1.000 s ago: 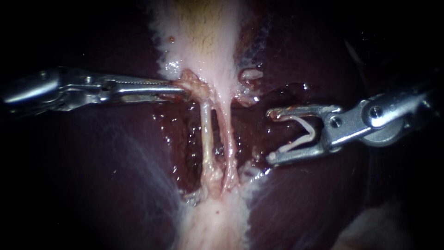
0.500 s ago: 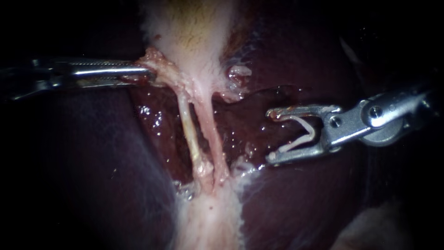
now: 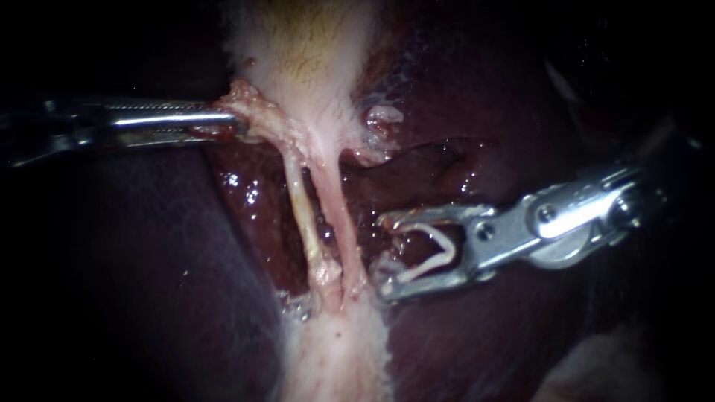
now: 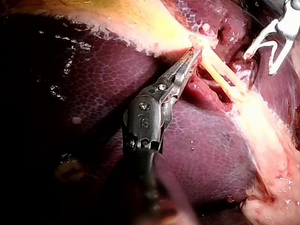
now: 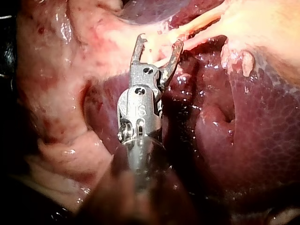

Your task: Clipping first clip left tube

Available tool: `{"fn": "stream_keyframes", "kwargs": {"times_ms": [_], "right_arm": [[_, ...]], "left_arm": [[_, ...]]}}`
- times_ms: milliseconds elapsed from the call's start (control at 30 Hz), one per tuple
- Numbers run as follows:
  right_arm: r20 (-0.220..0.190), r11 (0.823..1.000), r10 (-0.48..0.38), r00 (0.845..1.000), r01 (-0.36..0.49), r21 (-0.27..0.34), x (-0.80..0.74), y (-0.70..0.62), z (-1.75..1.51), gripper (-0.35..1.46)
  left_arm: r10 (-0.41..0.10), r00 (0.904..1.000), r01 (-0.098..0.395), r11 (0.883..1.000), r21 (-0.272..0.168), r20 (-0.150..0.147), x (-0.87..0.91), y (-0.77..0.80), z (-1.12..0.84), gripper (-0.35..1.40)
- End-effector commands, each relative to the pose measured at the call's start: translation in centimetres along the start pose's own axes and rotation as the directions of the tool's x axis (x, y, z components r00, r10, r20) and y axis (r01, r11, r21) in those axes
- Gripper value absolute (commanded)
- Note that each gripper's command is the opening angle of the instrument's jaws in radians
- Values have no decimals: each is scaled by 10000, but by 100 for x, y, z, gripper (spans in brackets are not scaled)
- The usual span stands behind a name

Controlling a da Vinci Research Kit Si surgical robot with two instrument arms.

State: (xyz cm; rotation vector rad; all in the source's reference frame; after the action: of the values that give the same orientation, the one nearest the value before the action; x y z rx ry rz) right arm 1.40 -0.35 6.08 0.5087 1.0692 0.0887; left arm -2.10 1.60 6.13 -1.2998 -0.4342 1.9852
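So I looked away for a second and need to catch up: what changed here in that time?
First the left instrument, jaws shut on tissue at the foot of the gallbladder, pulled it leftward, slanting the tubes. Then the right instrument, carrying the open clip, moved in toward the tubes and now sits just beside them, around neither. Both grips stayed as they were.
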Motion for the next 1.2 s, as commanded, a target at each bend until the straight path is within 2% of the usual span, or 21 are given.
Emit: {"fn": "stream_keyframes", "kwargs": {"times_ms": [33, 233, 467, 733, 867, 933, 1067, 1200], "right_arm": [[17, 10000, 28, 10000, -28, -3, -1, 0, 6, 50], [43, 9998, 207, 9998, -207, 24, -7, 8, 37, 50], [184, 9986, 463, 9988, -459, -245, -19, 29, 45, 49], [444, 9970, 682, 9967, -665, -393, -40, 47, 55, 49], [493, 9969, 665, 9966, -642, -461, -47, 55, 68, 50], [353, 9967, 653, 9972, -635, -503, -47, 57, 75, 50], [47, 9981, 618, 9981, -618, 4, -44, 59, 88, 50], [-210, 9976, 406, 9990, -393, 577, -41, 54, 98, 50]], "left_arm": [[3, 10000, -3, 10000, 22, 0, 0, 0, 0, -35], [-1, 10000, 1, 10000, 13, 1, 0, 3, 0, -35], [-8, 10000, 9, 10000, -15, 4, 1, 6, 1, -35], [49, 10000, -49, 10000, -45, 8, 1, 10, 3, -35], [47, 10000, -47, 10000, -67, 11, 1, 10, 3, -35], [47, 10000, -47, 10000, -62, 10, 1, 11, 4, -35], [47, 10000, -47, 10000, -53, 8, 1, 11, 5, -35], [48, 10000, -48, 10000, -79, 11, 1, 11, 5, -35]]}}
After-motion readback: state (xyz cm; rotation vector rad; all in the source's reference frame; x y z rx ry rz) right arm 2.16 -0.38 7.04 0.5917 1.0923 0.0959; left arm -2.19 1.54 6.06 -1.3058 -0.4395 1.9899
